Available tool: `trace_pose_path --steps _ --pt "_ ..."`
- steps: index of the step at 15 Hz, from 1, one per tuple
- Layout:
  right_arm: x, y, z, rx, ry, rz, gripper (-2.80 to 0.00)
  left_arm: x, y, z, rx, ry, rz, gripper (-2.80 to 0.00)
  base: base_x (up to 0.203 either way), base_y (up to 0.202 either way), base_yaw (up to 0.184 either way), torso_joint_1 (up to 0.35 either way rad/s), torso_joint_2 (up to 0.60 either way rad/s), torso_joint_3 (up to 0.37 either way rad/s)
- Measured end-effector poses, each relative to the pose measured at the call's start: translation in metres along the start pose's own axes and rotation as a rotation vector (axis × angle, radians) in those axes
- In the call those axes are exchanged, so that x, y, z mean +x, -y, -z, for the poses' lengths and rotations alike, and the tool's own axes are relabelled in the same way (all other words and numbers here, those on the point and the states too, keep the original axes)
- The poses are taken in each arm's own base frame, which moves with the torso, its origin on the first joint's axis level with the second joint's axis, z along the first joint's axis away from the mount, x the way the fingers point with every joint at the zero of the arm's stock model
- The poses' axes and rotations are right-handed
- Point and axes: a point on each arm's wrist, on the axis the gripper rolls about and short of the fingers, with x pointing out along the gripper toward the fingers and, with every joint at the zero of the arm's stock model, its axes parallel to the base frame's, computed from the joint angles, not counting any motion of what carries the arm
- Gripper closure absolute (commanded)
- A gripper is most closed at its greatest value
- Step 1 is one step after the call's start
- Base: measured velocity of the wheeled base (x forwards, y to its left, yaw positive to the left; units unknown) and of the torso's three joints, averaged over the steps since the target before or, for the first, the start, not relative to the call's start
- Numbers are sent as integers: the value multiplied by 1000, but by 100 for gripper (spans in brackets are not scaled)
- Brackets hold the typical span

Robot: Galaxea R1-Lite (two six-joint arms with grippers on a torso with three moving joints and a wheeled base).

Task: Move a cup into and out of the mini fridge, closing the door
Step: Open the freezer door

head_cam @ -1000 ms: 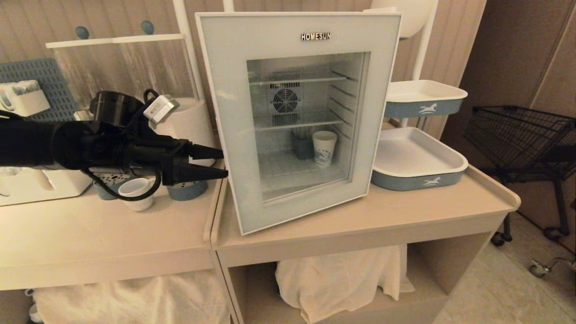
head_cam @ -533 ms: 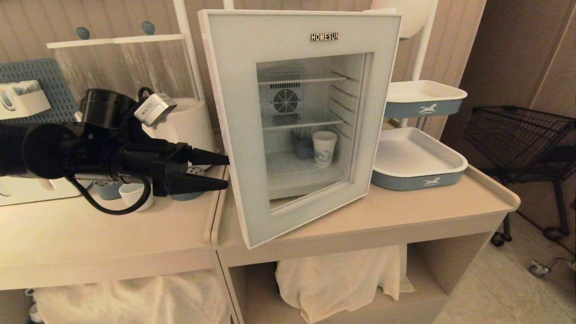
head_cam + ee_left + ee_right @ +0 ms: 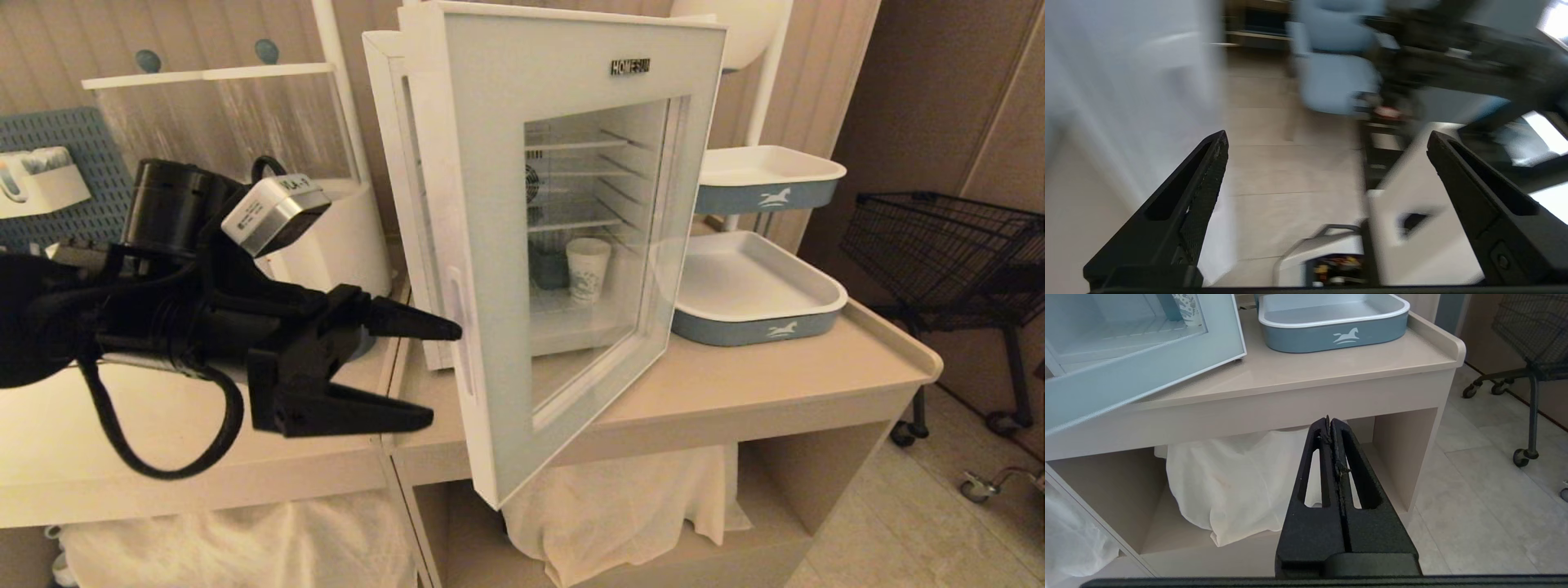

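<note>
Start at the left of the head view, with the left gripper (image 3: 443, 376) level above the table (image 3: 735, 376) and its fingers (image 3: 408, 322) spread wide, gripping nothing. Note the upper fingertip right at the free edge of the door (image 3: 490, 204), seemingly hooked behind it; cannot tell for sure whether it touches.

Judge the step as pulling the door open. Sweep the fingertip along an arc about the hinge on the door's right side, not straight back, so as not to slip off the edge. Pull gently enough not to drag the mini fridge (image 3: 392, 163) across the table. Open well past the present half-open angle, far enough for a gripper to pass inside with a load.

Look for the cup before going on: the small plain white one shows in no view, possibly hidden behind the left arm. Do not mistake the blue-printed paper cup (image 3: 588, 269), standing on the fridge floor behind the glass, for it.

Mind the trays (image 3: 759, 286) just right of the fridge when the door swings wide. Leave the right gripper (image 3: 1331, 424) parked low in front of the table's lower shelf, fingers pressed together and empty.
</note>
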Motion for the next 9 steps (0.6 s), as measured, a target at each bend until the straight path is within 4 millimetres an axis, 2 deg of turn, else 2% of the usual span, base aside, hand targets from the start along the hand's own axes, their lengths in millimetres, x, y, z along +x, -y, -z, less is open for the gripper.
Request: trace_pose_path --steps 3,6,8,9 --pt "0 0 0 0 0 -2 0 23 37 -5 22 -20 110 -280 0 0 0 0 0 0" --pt "0 0 0 0 0 -1 0 54 95 -10 35 -62 288 -280 0 0 0 0 0 0" --pt "0 0 0 0 1 0 0 56 128 -9 61 -94 284 -280 0 0 0 0 0 0" --pt "0 0 0 0 1 0 0 53 133 -9 87 -97 222 -280 0 0 0 0 0 0"
